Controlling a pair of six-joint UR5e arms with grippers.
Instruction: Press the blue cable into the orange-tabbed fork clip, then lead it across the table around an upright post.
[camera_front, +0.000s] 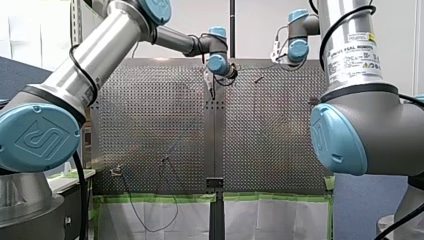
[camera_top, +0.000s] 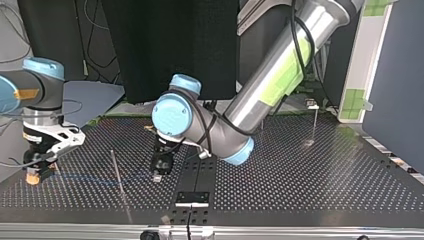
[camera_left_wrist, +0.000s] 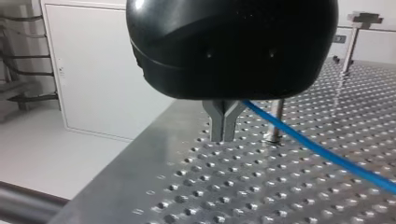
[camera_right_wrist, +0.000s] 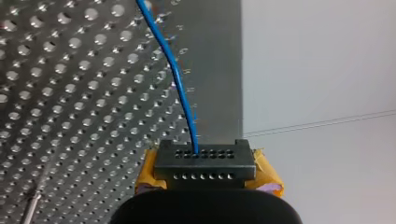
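At the top view's left, my right claw (camera_top: 34, 176) stands low on the counter (camera_top: 300, 185), near its edge. In the right wrist view its yellow-padded fingers look pressed together on the blue cable (camera_right_wrist: 181, 81), which disappears between them. I judge that it holds this end as an anchor, so that the line can be drawn tight. From there the cable runs just above the counter toward the middle and passes close by a thin upright post (camera_top: 116, 170); on which side of the post it passes, I cannot tell. Next comes my left claw (camera_top: 159, 175), pointing straight down with its tips almost on the counter. In the left wrist view its metal fingers are closed on the cable, which leaves them in a gentle, slightly slack curve. Such a low grip makes sense, I think, because the cable must lie low to be led around a post. Further right a second post (camera_top: 315, 120) stands well apart from both claws. The orange-tabbed fork clip I cannot pick out with certainty, so I cannot say whether the pressing step is done.
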